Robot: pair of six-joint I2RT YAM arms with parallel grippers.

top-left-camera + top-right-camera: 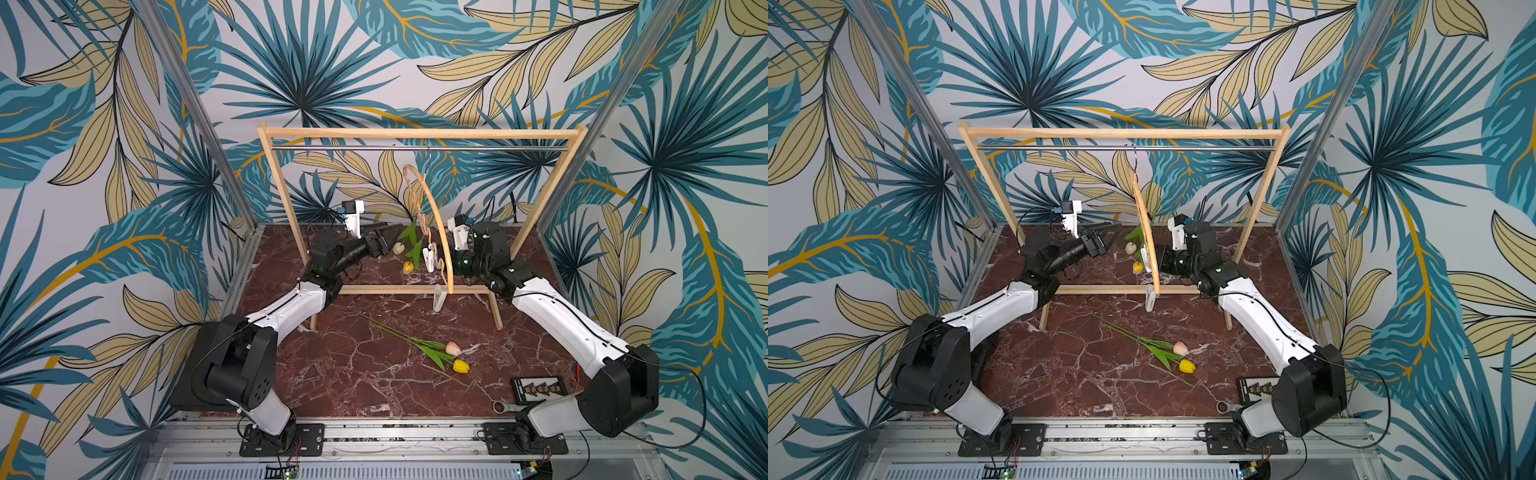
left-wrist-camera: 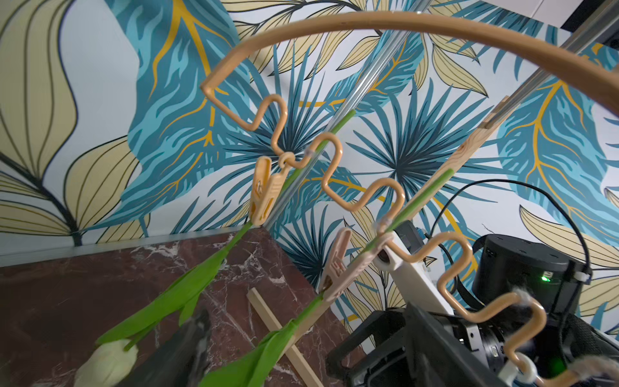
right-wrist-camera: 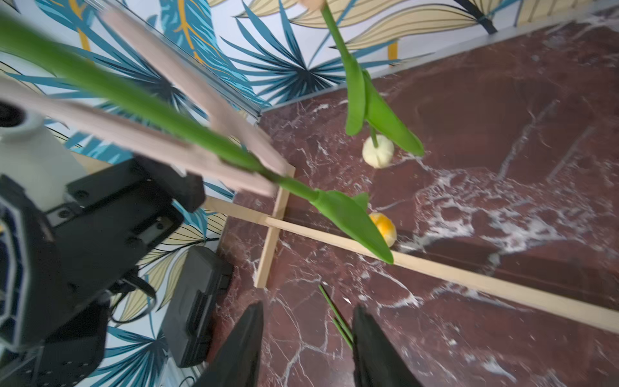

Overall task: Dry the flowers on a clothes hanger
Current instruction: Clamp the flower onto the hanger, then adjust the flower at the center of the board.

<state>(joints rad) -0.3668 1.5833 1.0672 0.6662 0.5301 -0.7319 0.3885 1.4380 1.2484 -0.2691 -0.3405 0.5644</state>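
Observation:
The clothes hanger [image 1: 437, 220] [image 1: 1144, 216] [image 2: 368, 23] hangs by its hook from the rack's rail, edge-on in the top right view. Two flowers hang head-down from its clips: a cream tulip [image 1: 398, 248] [image 3: 378, 152] in one clip [image 2: 264, 191] and an orange-yellow tulip [image 1: 408, 267] [image 3: 385, 228] in another clip [image 2: 338, 268]. A pink tulip [image 1: 453, 348] and a yellow tulip [image 1: 461, 366] lie on the table. My left gripper [image 1: 385, 239] [image 2: 301, 362] is open beside the hanging leaves. My right gripper [image 3: 310, 335] is open and holds nothing, just right of the hanger.
The wooden rack frame [image 1: 415, 133] stands across the table, with its base bar [image 1: 395, 289] low between my arms. Two empty clips [image 1: 439, 297] dangle at the hanger's near end. A black case [image 1: 538, 388] and a metal ring spanner [image 1: 500, 406] lie at the front right.

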